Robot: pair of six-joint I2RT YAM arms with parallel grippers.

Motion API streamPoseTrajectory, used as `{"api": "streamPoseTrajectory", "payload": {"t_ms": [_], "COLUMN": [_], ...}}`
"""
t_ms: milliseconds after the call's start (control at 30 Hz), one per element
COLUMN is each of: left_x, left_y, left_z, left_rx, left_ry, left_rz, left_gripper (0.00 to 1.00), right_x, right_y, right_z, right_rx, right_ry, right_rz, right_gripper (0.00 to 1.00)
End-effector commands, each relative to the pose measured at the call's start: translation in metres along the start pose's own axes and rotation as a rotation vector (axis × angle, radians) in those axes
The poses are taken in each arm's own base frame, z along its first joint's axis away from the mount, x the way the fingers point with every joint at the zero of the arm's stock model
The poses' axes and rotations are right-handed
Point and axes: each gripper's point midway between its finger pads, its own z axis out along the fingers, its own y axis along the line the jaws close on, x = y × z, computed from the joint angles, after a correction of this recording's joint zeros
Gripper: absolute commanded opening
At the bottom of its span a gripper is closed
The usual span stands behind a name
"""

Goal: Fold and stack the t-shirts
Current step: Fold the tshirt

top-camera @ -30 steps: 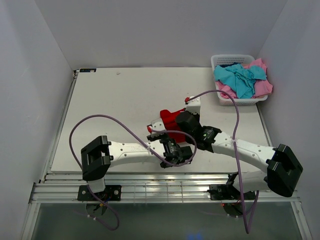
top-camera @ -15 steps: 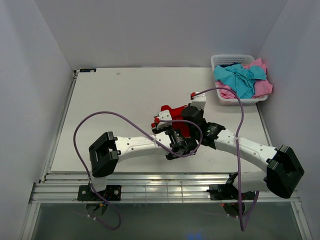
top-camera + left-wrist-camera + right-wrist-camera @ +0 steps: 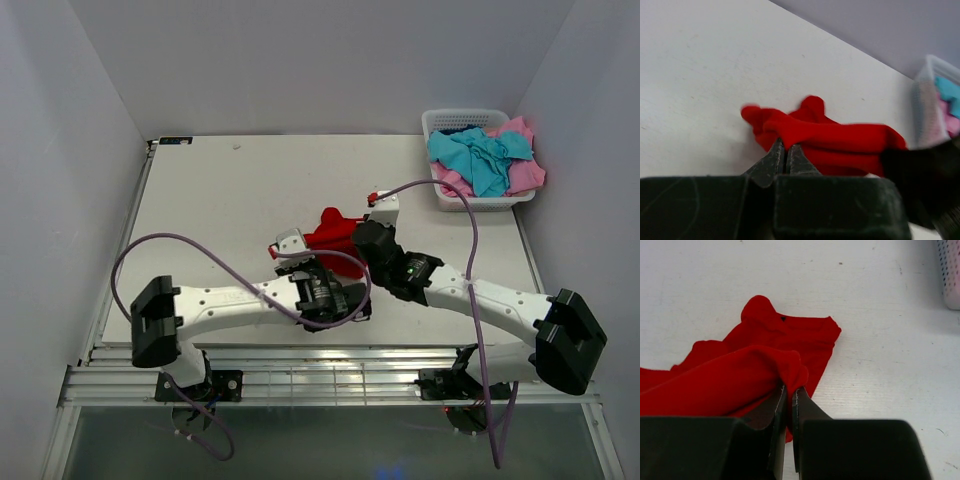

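A bright red t-shirt (image 3: 330,226) lies bunched at the table's middle, between both grippers. In the left wrist view my left gripper (image 3: 785,146) is shut on a fold at the near edge of the red t-shirt (image 3: 840,137). In the right wrist view my right gripper (image 3: 789,389) is shut on a raised fold of the red t-shirt (image 3: 785,335), and the rest of the cloth is spread on the table beyond. From above, the left gripper (image 3: 306,250) and right gripper (image 3: 355,240) sit close together at the shirt. A turquoise t-shirt (image 3: 480,155) and a pink t-shirt (image 3: 525,175) lie heaped in the basket.
The white lattice basket (image 3: 478,118) stands at the table's far right corner, and its wall (image 3: 932,100) shows in the left wrist view. Purple cables loop over both arms. Grey walls close in the table on three sides.
Both grippers stayed shut on the red shirt, carried it slightly right, then back to the left. The left arm's elbow has swung out toward the left.
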Motion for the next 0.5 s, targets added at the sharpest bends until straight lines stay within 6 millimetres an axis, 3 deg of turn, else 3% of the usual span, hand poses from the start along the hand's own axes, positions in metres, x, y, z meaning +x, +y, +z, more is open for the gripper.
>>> {"api": "streamPoseTrajectory", "payload": {"t_ms": [0,200,300,467], "left_x": [-0.044,-0.02,-0.015,-0.004], "left_y": [0.004,-0.01,-0.007,0.017], "left_z": [-0.047,-0.115,-0.134,-0.144], "left_rx": [0.202,0.426,0.493,0.569], "left_ry": [-0.054,0.01,0.033,0.068], "left_rz": [-0.046,0.049,0.044,0.015], "left_gripper": [0.0,0.0,0.0,0.0], "right_x": [0.002,0.008,0.007,0.009], "right_y": [-0.036,-0.037,-0.039,-0.038], "right_z": [0.003,0.002,0.0,-0.001], "right_rx": [0.154,0.147,0.144,0.14], "right_ry": [-0.017,0.001,-0.003,0.004], "right_rz": [-0.056,-0.05,-0.042,-0.045], "right_gripper": [0.08,0.08,0.08,0.08]}}
